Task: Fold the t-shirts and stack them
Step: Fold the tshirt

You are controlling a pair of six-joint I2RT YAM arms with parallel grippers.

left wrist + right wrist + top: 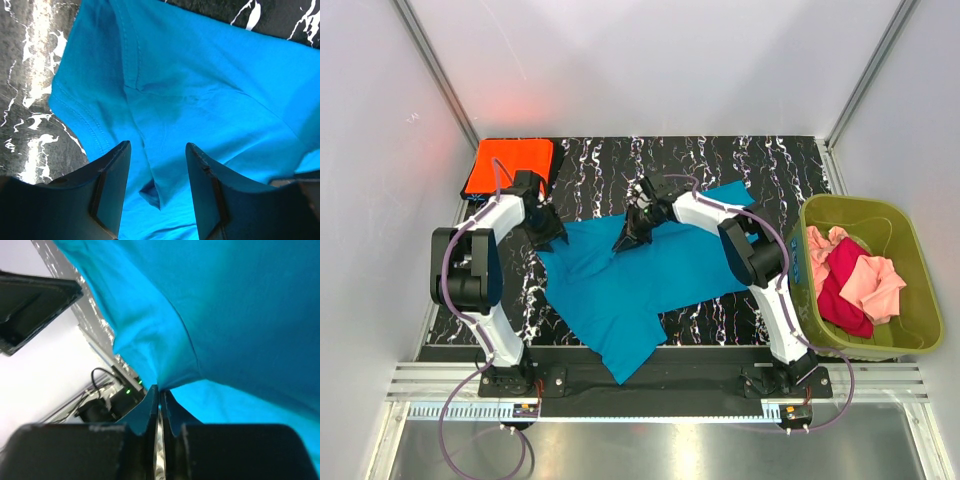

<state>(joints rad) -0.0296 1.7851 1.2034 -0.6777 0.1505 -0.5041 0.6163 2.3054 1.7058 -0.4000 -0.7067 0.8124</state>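
We pinch with the right, and the left stands open.
Our right gripper [159, 394] has its jaws closed on a raised fold of the teal t-shirt [620, 285]. Our left gripper [157, 150] has its fingers apart above the shirt's left edge. The shirt lies spread and rumpled on the black marbled table [760, 160]. A folded orange t-shirt [510, 165] sits at the far left corner. The pink t-shirt [875, 285] and magenta t-shirt [845, 262] lie in the olive bin [850, 204] at the right.
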